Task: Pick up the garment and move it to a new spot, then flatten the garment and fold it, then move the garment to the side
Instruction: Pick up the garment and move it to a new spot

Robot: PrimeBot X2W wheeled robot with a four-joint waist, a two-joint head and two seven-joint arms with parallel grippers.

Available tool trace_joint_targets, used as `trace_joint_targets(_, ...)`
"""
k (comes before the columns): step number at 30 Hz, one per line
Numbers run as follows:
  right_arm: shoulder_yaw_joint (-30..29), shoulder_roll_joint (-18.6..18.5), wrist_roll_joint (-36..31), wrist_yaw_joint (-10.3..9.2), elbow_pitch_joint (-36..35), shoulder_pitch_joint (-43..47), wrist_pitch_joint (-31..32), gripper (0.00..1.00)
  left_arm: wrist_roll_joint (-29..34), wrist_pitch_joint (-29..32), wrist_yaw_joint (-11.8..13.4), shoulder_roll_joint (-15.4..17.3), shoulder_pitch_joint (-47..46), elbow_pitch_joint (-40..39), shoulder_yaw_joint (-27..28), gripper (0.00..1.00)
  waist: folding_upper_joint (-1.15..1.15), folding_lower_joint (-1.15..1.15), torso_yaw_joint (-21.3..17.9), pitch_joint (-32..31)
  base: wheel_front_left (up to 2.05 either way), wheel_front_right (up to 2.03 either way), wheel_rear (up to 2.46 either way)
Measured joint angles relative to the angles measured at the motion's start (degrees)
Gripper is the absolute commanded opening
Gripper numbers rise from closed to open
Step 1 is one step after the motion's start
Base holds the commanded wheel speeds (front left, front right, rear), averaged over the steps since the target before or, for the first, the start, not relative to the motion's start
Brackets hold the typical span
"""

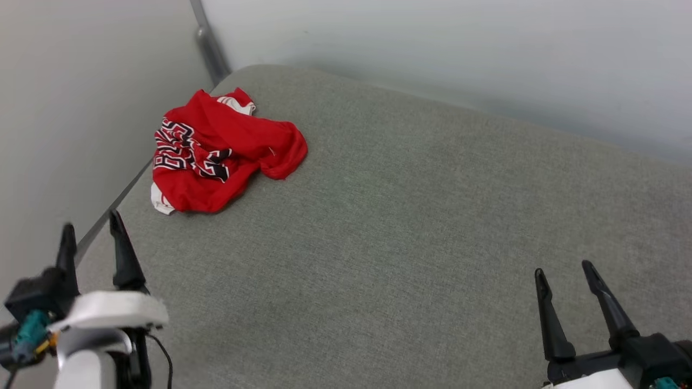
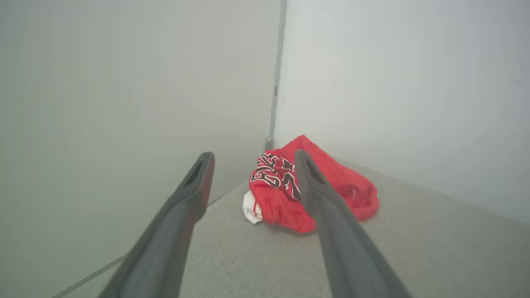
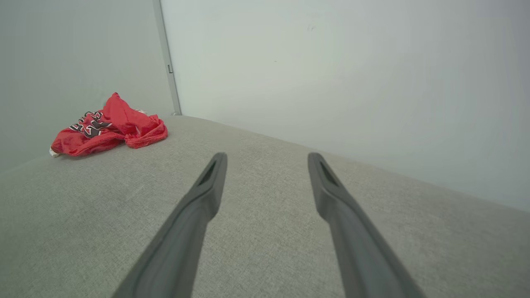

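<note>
ahead of wide-open left gripper [image 1: 91,220], crumpled garment [image 1: 216,156], unheld; right gripper [image 1: 562,267] open, empty; pick-up step pending: reach forward, pinch cloth

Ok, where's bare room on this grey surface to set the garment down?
Widest: the grey surface between the garment, far wall and right gripper. Smaller: between garment and left gripper. Crowded: the far-left corner, where the garment lies.
</note>
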Motion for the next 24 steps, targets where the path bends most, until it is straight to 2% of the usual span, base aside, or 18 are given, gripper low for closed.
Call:
trace_joint_targets(4, -1.2, 0.0, -2.0, 0.0, -1.2, -1.7, 0.0, 1.0, -2.4, 0.0, -2.4, 2.4, -9.5, 3.8, 3.0, 1.0, 0.0, 0.0, -1.0, 3.2, 0.0, 0.0, 0.0)
trace_joint_targets(9, -2.5, 0.0, -4.3, 0.0, -3.3, -4.0, 0.0, 1.0, -4.7, 0.0, -4.2, 5.7, -20.8, 9.6, 5.1, 1.0, 0.0, 0.01, -2.6, 8.4, 0.0, 0.0, 0.0)
trace_joint_targets(14, -2.5, -0.2, -6.8, 0.0, -6.0, -7.2, 0.0, 1.0, -7.5, 2.9, -6.0, 12.2, -31.7, 16.7, 7.1, 1.0, 0.0, 0.01, -4.6, 14.5, 0.0, 0.0, 0.0)
trace_joint_targets(18, -3.2, -1.7, -7.3, 0.0, -7.7, -9.3, 0.0, 1.0, -9.3, 8.2, -7.7, 17.4, -39.7, 22.2, 6.9, 1.0, 0.0, 0.01, -6.4, 19.5, 0.0, 0.0, 0.0)
trace_joint_targets(24, -4.8, -2.6, -7.4, 0.0, -11.2, -10.9, 0.0, 1.0, -14.4, 20.2, -9.6, 22.5, -47.4, 30.4, 4.5, 1.0, 0.0, 0.01, -9.0, 25.6, 0.0, 0.0, 0.0)
